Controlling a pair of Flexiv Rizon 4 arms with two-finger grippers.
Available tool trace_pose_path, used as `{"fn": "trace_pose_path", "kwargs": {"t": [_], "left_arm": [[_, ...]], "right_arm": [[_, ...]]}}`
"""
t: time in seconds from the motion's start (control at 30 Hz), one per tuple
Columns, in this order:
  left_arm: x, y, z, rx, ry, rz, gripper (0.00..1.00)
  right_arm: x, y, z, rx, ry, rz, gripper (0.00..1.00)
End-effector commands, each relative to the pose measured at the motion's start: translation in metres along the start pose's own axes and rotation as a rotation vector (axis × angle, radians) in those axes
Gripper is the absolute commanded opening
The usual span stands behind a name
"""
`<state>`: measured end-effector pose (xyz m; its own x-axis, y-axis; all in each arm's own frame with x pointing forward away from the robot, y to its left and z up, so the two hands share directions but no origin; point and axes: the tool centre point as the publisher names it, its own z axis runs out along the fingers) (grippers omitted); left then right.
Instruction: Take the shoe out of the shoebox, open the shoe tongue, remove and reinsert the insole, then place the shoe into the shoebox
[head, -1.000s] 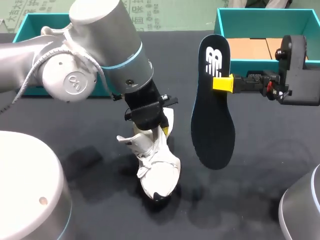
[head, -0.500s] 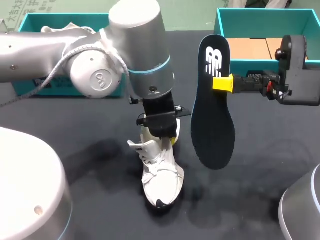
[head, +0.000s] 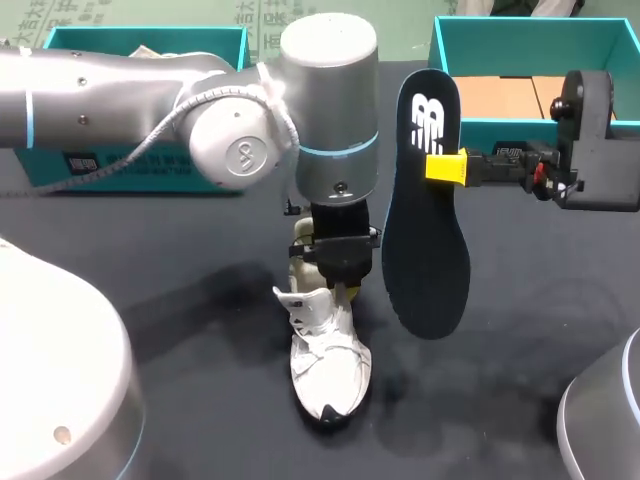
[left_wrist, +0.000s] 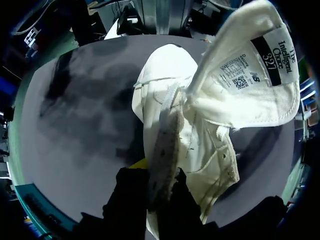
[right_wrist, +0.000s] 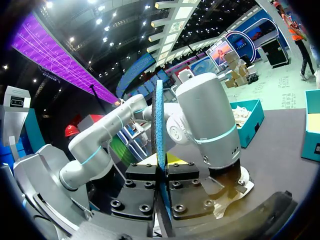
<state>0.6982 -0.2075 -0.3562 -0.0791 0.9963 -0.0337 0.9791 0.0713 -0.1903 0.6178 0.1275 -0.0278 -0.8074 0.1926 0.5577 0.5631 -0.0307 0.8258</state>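
While L gripper (head: 338, 280) pinches shoe (head: 328, 365) side rim from above, R gripper (head: 447, 167) clamps insole (head: 425, 260) upright alongside.

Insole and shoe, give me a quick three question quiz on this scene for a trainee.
1. True or false: the insole sits inside the shoe.
2. What does the left claw grip? A: the shoe's side rim. B: a shoelace. C: a shoebox wall.
3. Fill in: the insole is up in the air, pinched by the ___ claw.
Key: 1 false; 2 A; 3 right, meaning the right claw.
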Motion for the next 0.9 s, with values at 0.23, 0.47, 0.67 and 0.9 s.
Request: {"fn": "trace_pose_path", "kwargs": {"t": [0.23, 0.47, 0.67, 0.9], "left_arm": [[-0.008, 0.005, 0.019, -0.028, 0.036, -0.026, 0.00], [-0.012, 0.009, 0.027, -0.025, 0.032, -0.018, 0.00], [-0.013, 0.009, 0.027, -0.028, 0.013, 0.010, 0.24], [-0.012, 0.011, 0.017, -0.022, -0.027, 0.022, 1.00]], "right_arm": [[0.005, -0.005, -0.004, -0.006, -0.009, 0.001, 0.00], [0.005, -0.005, -0.004, -0.006, -0.009, 0.001, 0.00], [0.005, -0.005, -0.004, -0.006, -0.009, 0.001, 0.00], [0.005, -0.005, -0.004, -0.006, -0.009, 0.001, 0.00]]}}
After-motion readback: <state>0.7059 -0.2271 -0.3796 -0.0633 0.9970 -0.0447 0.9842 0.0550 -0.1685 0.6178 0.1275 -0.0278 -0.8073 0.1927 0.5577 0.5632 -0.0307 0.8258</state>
